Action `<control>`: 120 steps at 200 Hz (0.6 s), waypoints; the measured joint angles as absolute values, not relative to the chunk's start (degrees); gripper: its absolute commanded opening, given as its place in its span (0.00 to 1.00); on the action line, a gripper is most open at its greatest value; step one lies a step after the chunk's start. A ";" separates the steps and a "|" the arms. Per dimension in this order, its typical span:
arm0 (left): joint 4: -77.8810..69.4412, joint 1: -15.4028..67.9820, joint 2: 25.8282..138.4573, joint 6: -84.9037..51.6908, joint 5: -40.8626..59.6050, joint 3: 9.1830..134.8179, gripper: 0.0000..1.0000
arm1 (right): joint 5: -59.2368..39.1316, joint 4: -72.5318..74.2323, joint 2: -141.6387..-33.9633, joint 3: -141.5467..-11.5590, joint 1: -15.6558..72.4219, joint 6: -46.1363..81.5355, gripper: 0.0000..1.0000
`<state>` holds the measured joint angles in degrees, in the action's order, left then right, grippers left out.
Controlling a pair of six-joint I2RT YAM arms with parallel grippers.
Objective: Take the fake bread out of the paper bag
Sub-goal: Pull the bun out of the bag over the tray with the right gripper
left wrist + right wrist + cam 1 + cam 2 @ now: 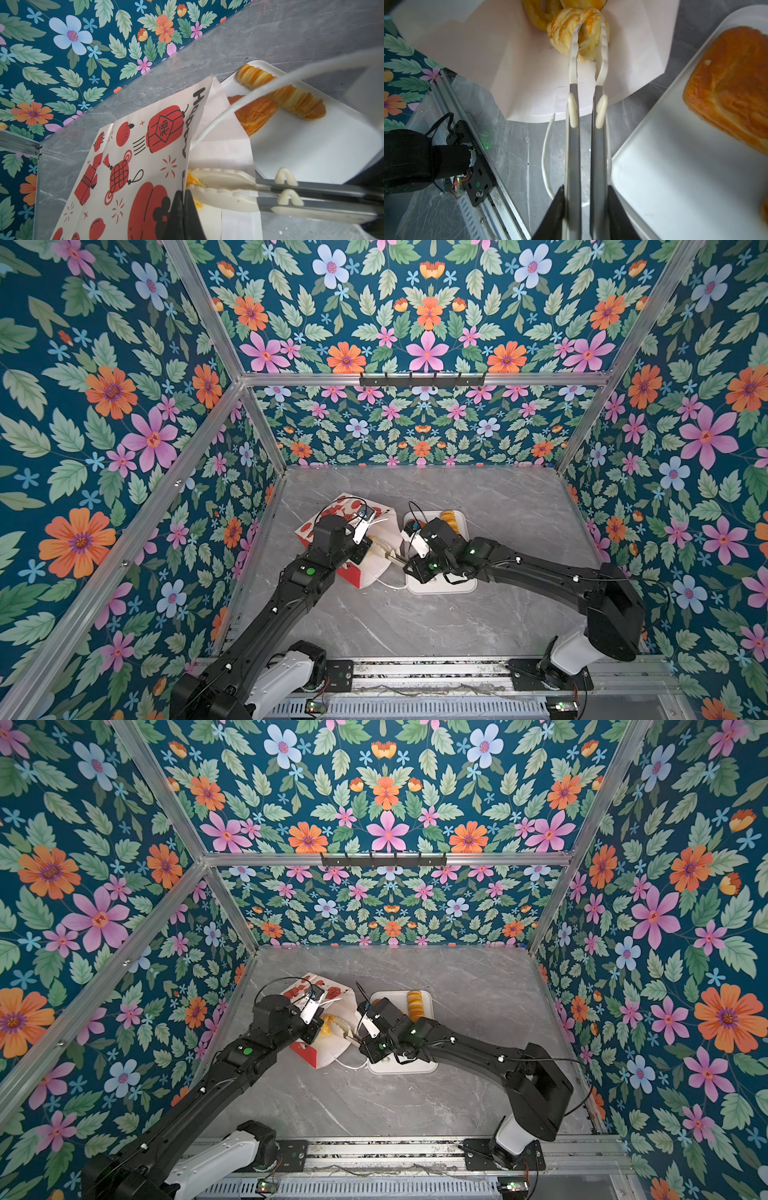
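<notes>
The paper bag (332,514) (135,166) lies on its side, its white mouth (488,52) facing the tray. My left gripper (184,193) (365,551) is shut on the upper edge of that mouth. My right gripper (584,189) (409,562) is shut on the handles of metal tongs (574,135) (228,199). The tongs' white tips pinch a yellow twisted piece of fake bread (562,33) (330,1025) just inside the mouth. Another piece of bread (537,14) lies behind it. A ridged long roll (291,97) (449,520) and a darker bun (255,116) (733,83) rest on the tray.
The white rectangular tray (440,587) (311,149) (675,176) sits right of the bag on the grey marble table. A white cord handle (545,155) trails on the table between bag and tray. Floral walls enclose the table; the arm bases stand along the front rail.
</notes>
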<state>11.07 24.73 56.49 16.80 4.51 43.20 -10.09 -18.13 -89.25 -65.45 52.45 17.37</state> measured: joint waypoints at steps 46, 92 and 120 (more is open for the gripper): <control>10.59 24.73 56.77 16.73 3.86 43.20 0.00 | -8.84 -19.66 -83.22 -61.19 52.42 16.34 0.05; 9.69 24.73 57.36 16.40 2.76 43.20 0.00 | -7.14 -20.78 -71.75 -53.82 52.45 16.40 0.05; 9.32 24.73 57.78 16.38 2.13 43.20 0.00 | -4.32 -22.94 -63.77 -50.72 52.45 17.23 0.05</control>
